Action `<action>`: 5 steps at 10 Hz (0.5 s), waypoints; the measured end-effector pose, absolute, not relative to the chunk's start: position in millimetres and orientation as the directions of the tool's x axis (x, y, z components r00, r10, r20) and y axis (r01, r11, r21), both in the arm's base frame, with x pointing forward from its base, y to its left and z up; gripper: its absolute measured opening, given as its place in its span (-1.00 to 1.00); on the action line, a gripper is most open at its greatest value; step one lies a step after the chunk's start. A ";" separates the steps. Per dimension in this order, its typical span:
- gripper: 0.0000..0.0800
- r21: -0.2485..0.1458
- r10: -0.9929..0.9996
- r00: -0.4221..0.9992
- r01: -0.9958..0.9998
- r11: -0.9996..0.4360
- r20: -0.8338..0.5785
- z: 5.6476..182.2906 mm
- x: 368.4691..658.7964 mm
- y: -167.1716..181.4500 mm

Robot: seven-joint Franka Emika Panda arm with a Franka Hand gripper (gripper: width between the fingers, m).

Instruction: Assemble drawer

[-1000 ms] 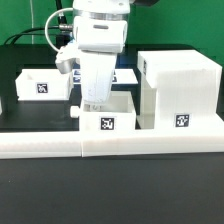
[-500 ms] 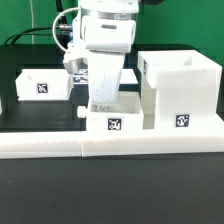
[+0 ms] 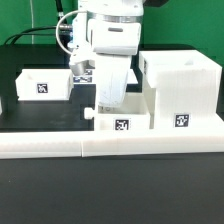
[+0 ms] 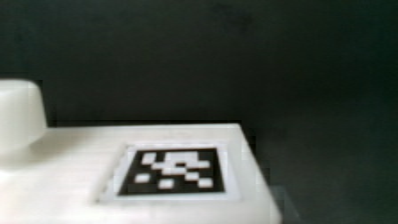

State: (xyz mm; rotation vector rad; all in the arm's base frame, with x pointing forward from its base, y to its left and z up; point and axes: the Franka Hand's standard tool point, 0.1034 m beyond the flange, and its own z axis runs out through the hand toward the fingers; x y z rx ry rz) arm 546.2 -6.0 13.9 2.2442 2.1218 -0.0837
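A drawer in three loose white plastic parts sits on a black table [image 3: 110,195], each part carrying a black-and-white square tag. The largest part, a tall hollow shell [image 3: 185,80] open at the top, stands on the exterior view's right, with its tag [image 3: 182,122] low on the face toward the camera. Just beside it, in the middle of the scene, is a small open tray [image 3: 140,122] with a tag on its front wall and a small round knob [image 3: 91,113] sticking out of the side away from the shell. Whether this tray touches the shell cannot be told. A second tray [image 3: 58,84] of the same kind stands well apart on the exterior view's left, farther back, its tag facing the camera. A long low white wall strip [image 3: 50,146] runs across the front, with the middle tray and the shell right behind it. The white robot arm comes straight down over the middle tray, and its gripper [image 3: 106,100] reaches the tray's rim on the knob side. The fingertips are hidden by the tray wall and the arm's body, so whether they are spread or pinching the wall cannot be told. The blurred wrist view shows a flat white tray surface [image 4: 71,150] with a tag [image 4: 175,171] against the dark table, and a rounded white shape at the picture's edge that cannot be identified.
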 end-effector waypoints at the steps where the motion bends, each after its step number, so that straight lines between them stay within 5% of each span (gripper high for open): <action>1: -0.89 0.029 0.996 0.058 0.998 -0.056 -0.069 13.3 547.5 -6.4; 5: -0.89 0.027 0.996 0.051 0.998 -0.049 -0.067 11.6 545.9 -4.9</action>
